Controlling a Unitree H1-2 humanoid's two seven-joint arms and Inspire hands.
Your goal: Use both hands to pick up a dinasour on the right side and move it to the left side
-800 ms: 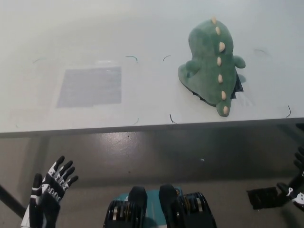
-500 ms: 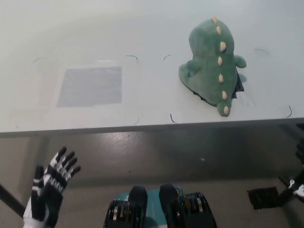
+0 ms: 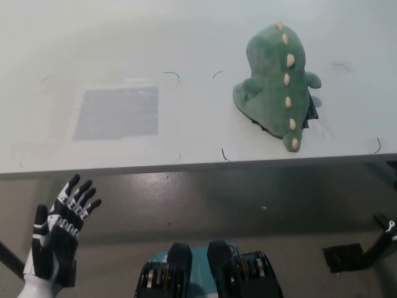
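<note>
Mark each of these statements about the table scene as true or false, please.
1. The green dinosaur lies on the right part of the table. True.
2. The left hand holds the dinosaur. False: it is open, below the table edge, far from the toy.
3. A grey rectangle is marked on the table's left part. True.
4. The dinosaur rests on the grey rectangle. False: they are well apart.
5. The right hand touches the toy. False: it is at the lower right edge.
</note>
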